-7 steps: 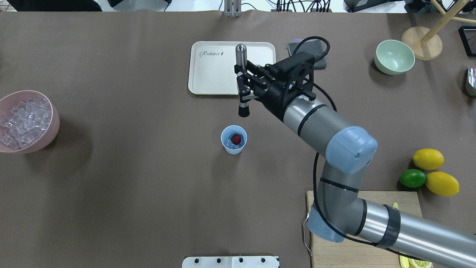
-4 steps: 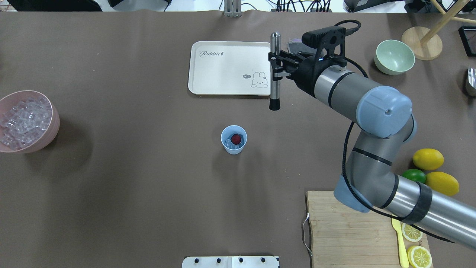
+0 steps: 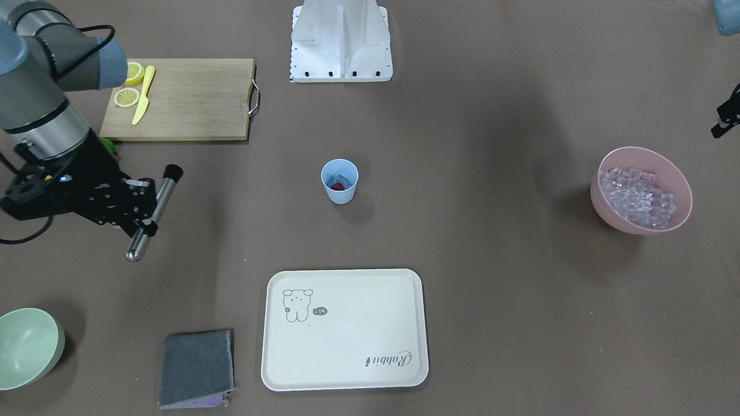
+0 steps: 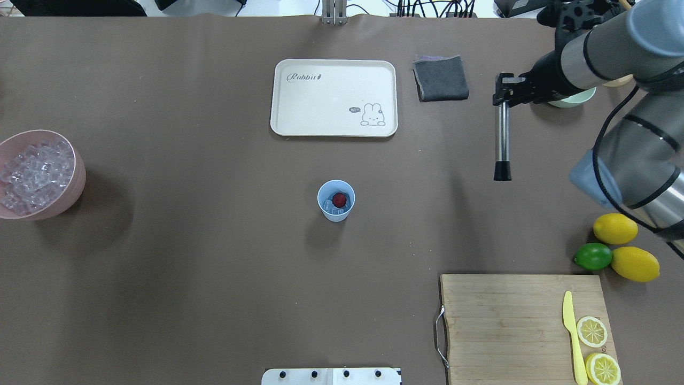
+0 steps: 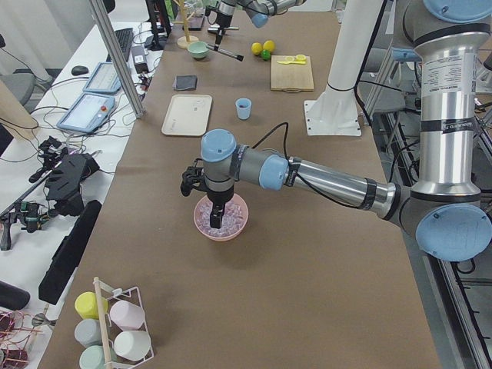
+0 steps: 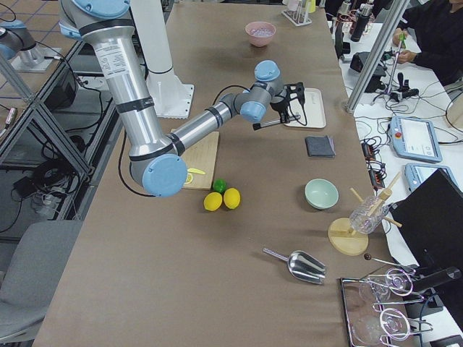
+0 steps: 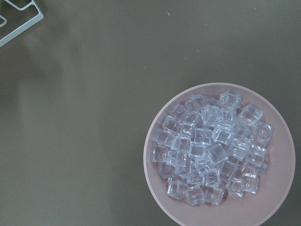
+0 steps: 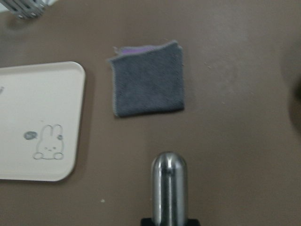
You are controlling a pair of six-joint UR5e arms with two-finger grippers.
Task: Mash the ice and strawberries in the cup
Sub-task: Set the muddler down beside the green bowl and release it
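Steel muddler clenched in right tool — left tool above pink bowl, cut off elsewhere; it is empty; cannot tell whether open or shut.

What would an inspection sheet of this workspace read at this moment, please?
Surface: brown table cover, no spills seen.
Job's things: cup upright mid-table, with strawberry, which looks whole, and ice inside; more ice in the pink bowl; muddler held well away from the cup.
Clutter: tray, grey cloth, green bowl, two lemons, lime, cutting board with yellow knife and lemon slices.
Grippers: right gripper shut on the muddler; left gripper over the pink bowl, empty, open or shut unclear.
Cables: black cable on the right arm, no snag seen.
Surroundings: person at the side bench.
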